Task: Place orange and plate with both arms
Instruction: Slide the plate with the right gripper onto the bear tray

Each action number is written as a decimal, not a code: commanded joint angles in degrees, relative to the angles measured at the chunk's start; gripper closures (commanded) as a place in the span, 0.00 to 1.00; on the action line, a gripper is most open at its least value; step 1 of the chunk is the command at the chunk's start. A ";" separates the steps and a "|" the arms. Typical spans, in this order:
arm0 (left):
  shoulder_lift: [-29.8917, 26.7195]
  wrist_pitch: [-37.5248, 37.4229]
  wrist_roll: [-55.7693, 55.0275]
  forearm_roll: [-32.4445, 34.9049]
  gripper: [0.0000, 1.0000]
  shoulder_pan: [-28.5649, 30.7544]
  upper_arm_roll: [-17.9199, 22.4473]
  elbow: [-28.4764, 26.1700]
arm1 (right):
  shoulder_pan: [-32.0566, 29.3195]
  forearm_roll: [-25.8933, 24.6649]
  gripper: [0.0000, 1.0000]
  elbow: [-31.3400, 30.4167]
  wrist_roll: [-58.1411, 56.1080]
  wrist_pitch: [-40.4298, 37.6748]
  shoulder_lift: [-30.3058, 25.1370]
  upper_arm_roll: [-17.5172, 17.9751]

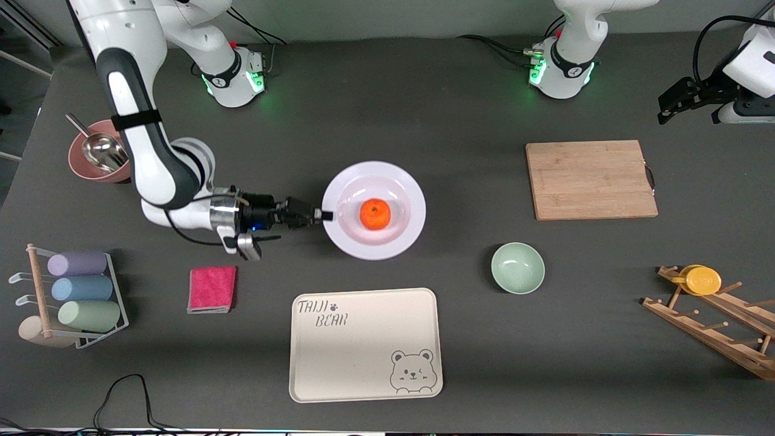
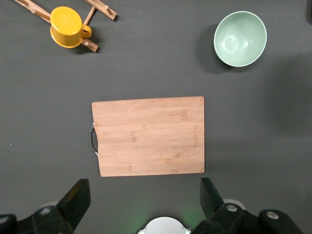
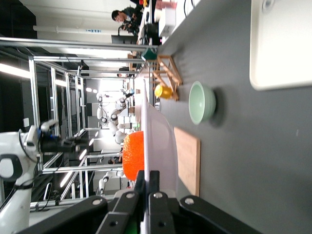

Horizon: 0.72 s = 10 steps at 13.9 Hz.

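Note:
The white plate [image 1: 401, 181] is over the middle of the table with the orange [image 1: 375, 214] in its shallow centre. My right gripper [image 1: 327, 215] is shut on the plate's rim at the side toward the right arm's end. In the right wrist view its fingers [image 3: 155, 176] pinch the thin plate [image 3: 163, 141] edge, the orange [image 3: 132, 156] sits just past them, and the plate is raised well off the table. My left gripper [image 1: 672, 106] waits open and empty, high over the left arm's end; its spread fingers [image 2: 209, 195] frame the board below.
A wooden cutting board [image 1: 590, 180] lies toward the left arm's end, with a mint-green bowl [image 1: 517, 267] nearer the camera. A cream bear-printed tray [image 1: 365, 344] and a pink cloth [image 1: 212, 289] lie nearer still. A wooden rack holds a yellow cup [image 1: 702, 280]. A pink bowl [image 1: 91, 169] holds a scoop.

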 commanded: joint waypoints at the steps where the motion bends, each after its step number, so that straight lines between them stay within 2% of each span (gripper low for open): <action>1: 1.08 -1.28 0.06 -0.46 0.00 0.26 0.05 1.73 | -2.12 -0.74 1.00 14.93 4.24 -2.28 10.08 0.04; 5: 1.52 -1.19 0.41 -0.37 0.00 0.09 -0.04 1.65 | -3.97 -0.92 1.00 34.71 14.87 -3.17 22.22 0.04; 8: 1.61 -1.19 -0.03 -0.37 0.00 -0.09 -0.04 1.65 | -5.46 -0.83 1.00 46.41 19.27 -2.73 29.60 0.04; 10: 1.52 -1.89 -0.12 -0.37 0.00 -0.09 -0.04 1.65 | -6.51 -0.74 1.00 51.35 19.02 -2.12 33.65 0.04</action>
